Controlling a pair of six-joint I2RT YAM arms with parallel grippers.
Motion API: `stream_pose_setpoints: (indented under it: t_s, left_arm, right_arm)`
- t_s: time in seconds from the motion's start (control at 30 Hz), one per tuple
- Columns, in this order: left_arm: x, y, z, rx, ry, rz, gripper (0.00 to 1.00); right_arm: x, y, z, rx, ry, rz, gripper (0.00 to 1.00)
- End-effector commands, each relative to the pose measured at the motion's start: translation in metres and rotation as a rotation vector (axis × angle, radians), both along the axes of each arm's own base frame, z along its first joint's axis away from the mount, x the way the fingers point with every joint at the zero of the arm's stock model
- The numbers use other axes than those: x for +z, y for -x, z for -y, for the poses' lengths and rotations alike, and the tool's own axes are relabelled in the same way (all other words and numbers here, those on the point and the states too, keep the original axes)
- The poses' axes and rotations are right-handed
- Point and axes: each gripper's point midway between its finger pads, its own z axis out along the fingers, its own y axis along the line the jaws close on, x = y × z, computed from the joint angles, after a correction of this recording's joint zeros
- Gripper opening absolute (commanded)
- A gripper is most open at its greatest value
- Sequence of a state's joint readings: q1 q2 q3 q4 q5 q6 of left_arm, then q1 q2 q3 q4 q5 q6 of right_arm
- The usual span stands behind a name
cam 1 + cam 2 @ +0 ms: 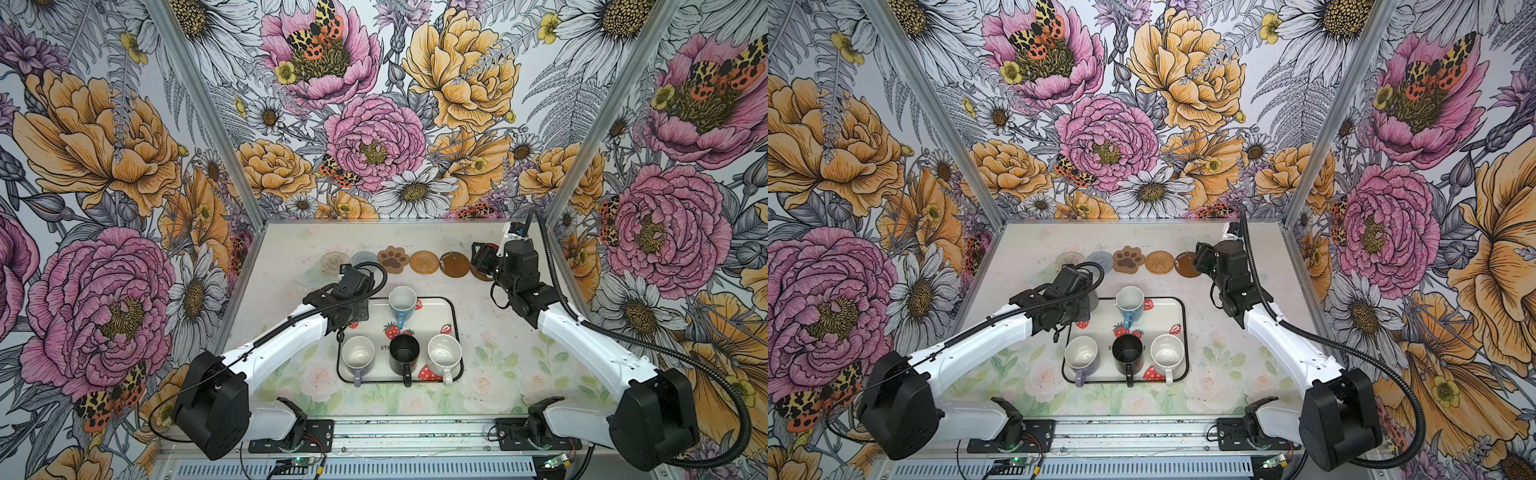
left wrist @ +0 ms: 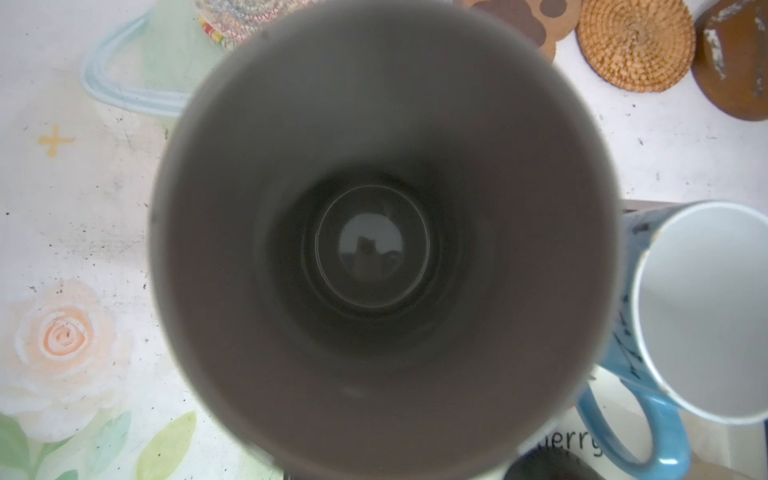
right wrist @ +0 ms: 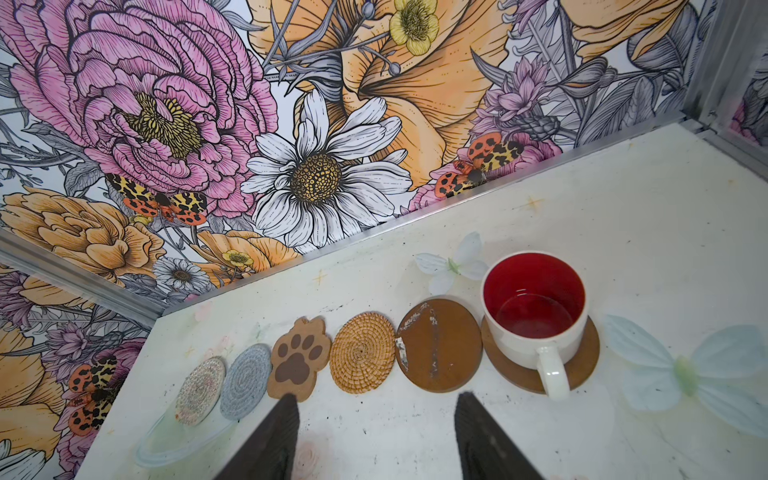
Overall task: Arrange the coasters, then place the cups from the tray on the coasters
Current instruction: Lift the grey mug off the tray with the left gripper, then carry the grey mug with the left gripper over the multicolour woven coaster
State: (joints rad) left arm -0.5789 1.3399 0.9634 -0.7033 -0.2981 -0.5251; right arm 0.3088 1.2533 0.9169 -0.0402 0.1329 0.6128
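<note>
On the tray [image 1: 432, 316] stand the light blue mug [image 1: 402, 302] at the back and, in a front row, the lavender mug [image 1: 358, 354], black mug [image 1: 404, 353] and white speckled mug [image 1: 444, 353] (all handles toward the camera). Beyond the tray, on the surface [image 1: 291, 245], the paw coaster [image 1: 392, 257] lies just beside the rattan coaster [image 1: 424, 262].

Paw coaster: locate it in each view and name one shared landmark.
Top view: paw coaster, third from left in the far row.
Top view: same spot.
Left wrist: edge showing past the grey mug rim.
Right wrist: mid-row, beside the rattan coaster.
Landmark: rattan coaster, adjacent in all four.
</note>
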Motion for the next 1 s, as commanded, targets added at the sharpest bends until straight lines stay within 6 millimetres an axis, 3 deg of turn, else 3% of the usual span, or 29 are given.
stream_pose_setpoints:
  t_s: [0.0,0.57,0.97]
  left_arm:
    - [0.046,-0.035,0.0,0.054,0.029,0.158,0.0]
    - [0.082,-0.103,-0.024,0.135,-0.013,0.248,0.0]
    - [0.083,-0.161,-0.043,0.157,-0.038,0.29,0.0]
  right_arm:
    - [0.008,-0.005,0.0,-0.001,-0.013,0.019,0.62]
    - [-0.004,-0.012,0.005,-0.003,-0.013,-0.013,0.62]
    - [-0.014,-0.019,0.011,-0.011,-0.013,-0.039,0.62]
